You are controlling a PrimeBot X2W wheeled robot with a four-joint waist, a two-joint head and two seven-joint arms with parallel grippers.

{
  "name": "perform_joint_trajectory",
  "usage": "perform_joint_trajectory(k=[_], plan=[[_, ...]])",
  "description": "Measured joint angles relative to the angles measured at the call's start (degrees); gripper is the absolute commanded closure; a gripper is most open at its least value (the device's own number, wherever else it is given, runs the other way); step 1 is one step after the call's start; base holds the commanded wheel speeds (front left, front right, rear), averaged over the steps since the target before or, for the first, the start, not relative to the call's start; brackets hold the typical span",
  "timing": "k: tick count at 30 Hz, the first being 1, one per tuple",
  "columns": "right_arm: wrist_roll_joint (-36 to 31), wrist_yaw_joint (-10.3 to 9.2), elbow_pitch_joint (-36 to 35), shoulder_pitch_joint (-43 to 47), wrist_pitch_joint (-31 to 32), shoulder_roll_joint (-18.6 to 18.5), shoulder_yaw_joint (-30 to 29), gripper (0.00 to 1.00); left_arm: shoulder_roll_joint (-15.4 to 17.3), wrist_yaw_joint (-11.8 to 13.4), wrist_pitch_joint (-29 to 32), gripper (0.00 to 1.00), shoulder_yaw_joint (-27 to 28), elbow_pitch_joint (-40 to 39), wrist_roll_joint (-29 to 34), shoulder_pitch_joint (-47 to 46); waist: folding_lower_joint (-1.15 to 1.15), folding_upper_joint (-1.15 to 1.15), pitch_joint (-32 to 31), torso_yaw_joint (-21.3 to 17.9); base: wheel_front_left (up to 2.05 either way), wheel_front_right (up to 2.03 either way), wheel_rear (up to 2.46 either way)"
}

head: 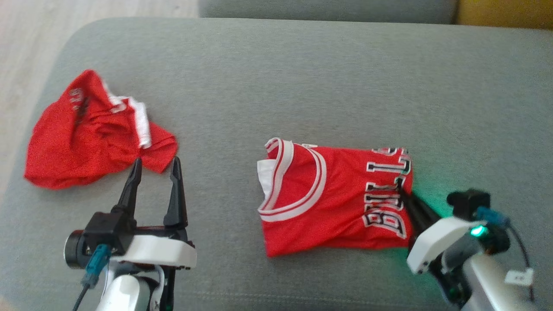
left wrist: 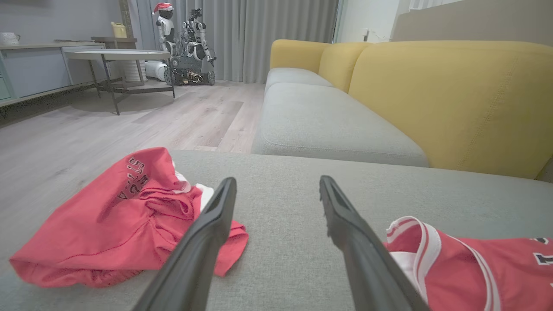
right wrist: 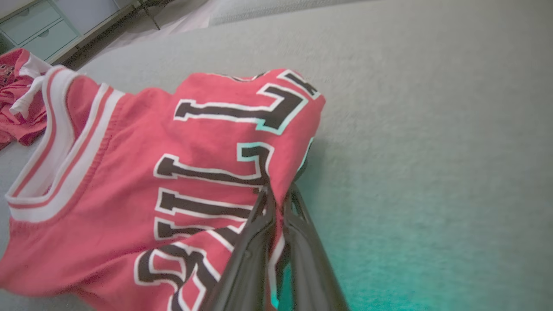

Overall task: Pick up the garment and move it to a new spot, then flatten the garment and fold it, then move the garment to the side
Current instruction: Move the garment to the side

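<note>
The garment (head: 332, 194) is a red jersey with white trim and black lettering, lying folded on the grey sofa seat (head: 276, 77). My right gripper (head: 401, 189) is shut on the garment's right edge, and the right wrist view shows its fingers (right wrist: 255, 224) pinching the red cloth (right wrist: 173, 172) beside the letters. My left gripper (head: 156, 166) stands open above the seat, its fingertips just below a second red garment (head: 93, 131) that lies crumpled at the left. In the left wrist view the open fingers (left wrist: 216, 216) frame bare cushion, with the crumpled piece (left wrist: 116, 216) left and the jersey (left wrist: 466, 268) right.
The seat's left edge drops to a pale wood floor (head: 26, 56). Behind the seat stands a yellow sofa back (left wrist: 453, 99). Across the room are a round table (left wrist: 116, 54), a low cabinet (left wrist: 39, 69) and another robot (left wrist: 185, 43).
</note>
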Motion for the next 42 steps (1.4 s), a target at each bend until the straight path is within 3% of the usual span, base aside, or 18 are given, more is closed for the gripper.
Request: perform_joint_trajectory(k=[5, 12, 19, 28, 35, 42], plan=[[-0.8, 0.00, -1.8, -2.9, -0.1, -4.5, -0.6, 1.00, -0.3, -1.0, -0.2, 0.00, 0.1, -0.5, 0.5, 0.0, 0.00, 0.00, 0.4, -3.6, 0.00, 0.00, 0.00], [-1.7, 0.00, -2.6, -5.6, 0.5, -13.6, -9.1, 1.00, -0.7, -2.1, -0.3, 0.00, -0.2, -0.7, 1.7, -3.2, 0.00, 0.00, 3.0, -7.9, 0.00, 0.00, 0.00], [-2.4, -0.01, -1.8, -12.7, 0.9, -19.1, -17.1, 1.00, -0.9, -3.0, -0.4, 0.00, -0.2, -0.7, 3.0, -6.9, 0.00, 0.00, 7.6, -10.6, 0.00, 0.00, 0.00], [-2.2, 0.00, 1.5, -21.2, 0.7, -19.2, -19.4, 1.00, 0.0, -4.3, -0.4, 0.00, -0.5, -0.7, 4.8, -11.0, 0.00, 0.00, 13.7, -16.0, 0.00, 0.00, 0.00], [-0.5, 0.00, 7.3, -26.7, -2.3, -18.9, -15.2, 1.00, 1.6, -5.5, 0.7, 0.00, -1.9, -0.8, 6.5, -15.0, 0.00, 0.00, 17.7, -20.6, 0.00, 0.00, 0.00], [0.8, 0.00, 14.4, -31.3, -4.8, -19.0, -13.2, 1.00, 1.9, -5.6, 1.2, 0.00, -2.4, -1.3, 7.0, -16.6, 0.00, 0.00, 20.5, -22.0, 0.00, 0.00, 0.00]])
